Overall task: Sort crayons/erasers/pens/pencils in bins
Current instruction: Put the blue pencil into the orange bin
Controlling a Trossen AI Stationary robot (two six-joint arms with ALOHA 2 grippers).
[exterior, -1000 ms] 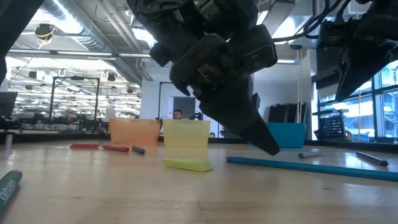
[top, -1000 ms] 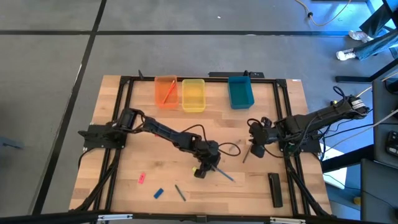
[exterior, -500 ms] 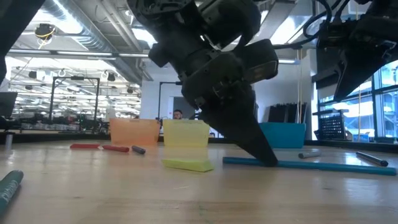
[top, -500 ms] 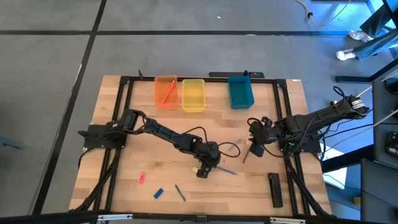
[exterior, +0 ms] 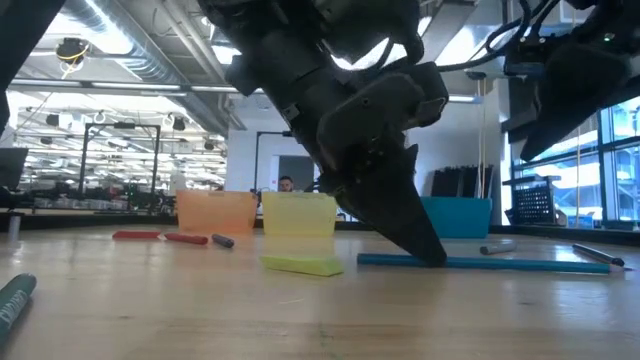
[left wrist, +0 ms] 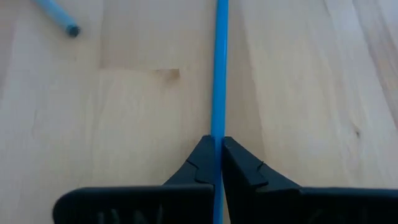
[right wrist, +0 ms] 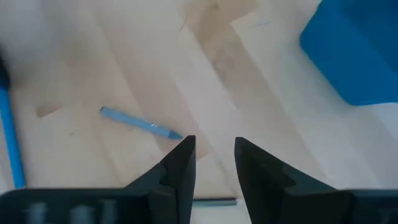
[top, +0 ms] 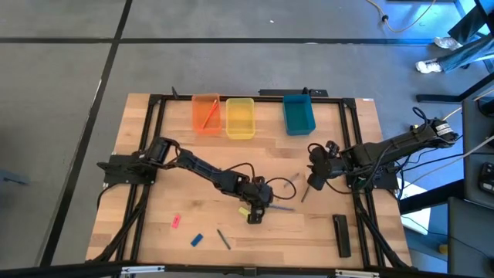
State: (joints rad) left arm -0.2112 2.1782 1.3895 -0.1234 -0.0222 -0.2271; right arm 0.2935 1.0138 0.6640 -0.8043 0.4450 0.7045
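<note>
We record a long black bar (top: 341,235) lying flat near the right-hand corner of the wooden table (top: 166,197), clear of other items. A black frame (top: 239,96) borders the tabletop. Grey floor (top: 62,62) surrounds it.

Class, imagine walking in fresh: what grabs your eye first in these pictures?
The left gripper stands shut on a long blue pencil lying mid-table, beside a yellow eraser. Along the far edge stand the three bins: orange, yellow, teal.
</note>
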